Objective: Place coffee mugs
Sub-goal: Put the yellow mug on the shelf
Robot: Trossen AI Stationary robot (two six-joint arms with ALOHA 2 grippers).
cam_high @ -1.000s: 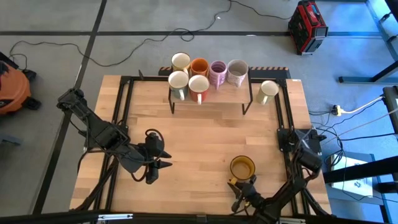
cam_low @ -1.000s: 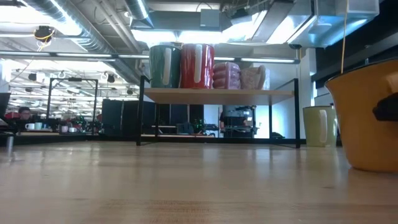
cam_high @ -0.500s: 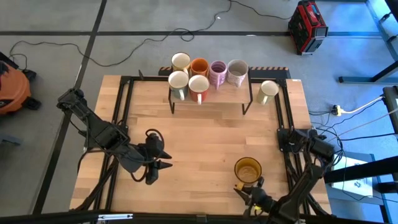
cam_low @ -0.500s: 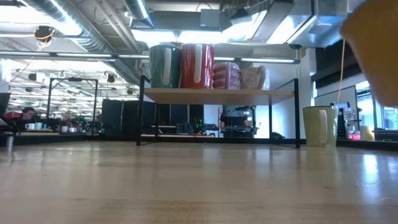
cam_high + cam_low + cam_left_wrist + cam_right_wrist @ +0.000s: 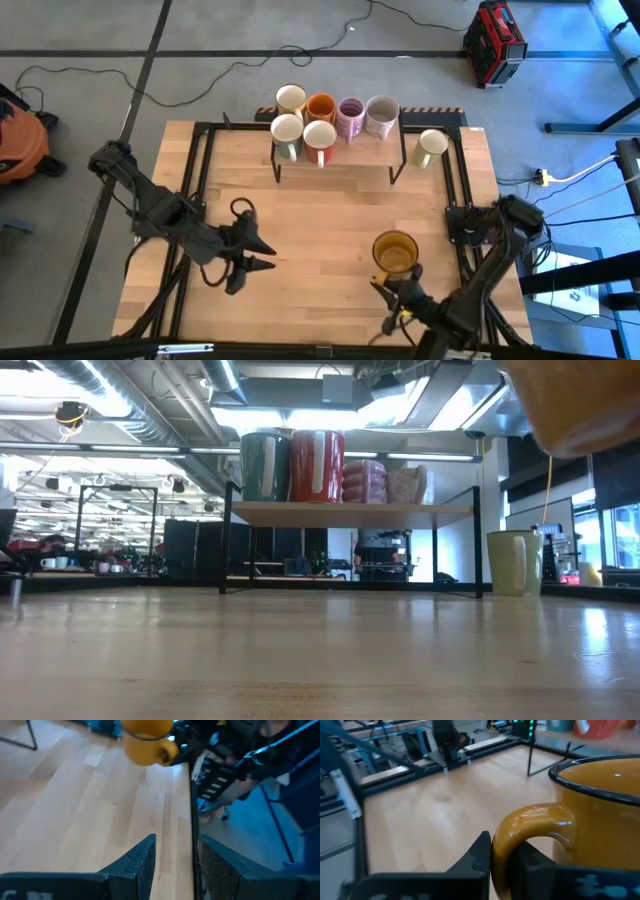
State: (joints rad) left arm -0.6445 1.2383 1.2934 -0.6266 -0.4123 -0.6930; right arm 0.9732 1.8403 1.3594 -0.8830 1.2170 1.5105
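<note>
The right end effector [image 5: 397, 291], clamped on the handle of the amber mug [image 5: 394, 251], has lifted it off the table [image 5: 330, 215], ready to carry. The left end effector [image 5: 255, 254] waits, fingers spread, empty.

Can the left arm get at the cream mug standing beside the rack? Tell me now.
Probably yes: the left gripper is open and empty, with bare table between. But the cream mug stands at the far right corner beyond the rack, a long stretch.

Amber-yellow mug [image 5: 395, 251] – dark rim; orange mug [image 5: 320, 106]; lilac mug [image 5: 350, 114].
</note>
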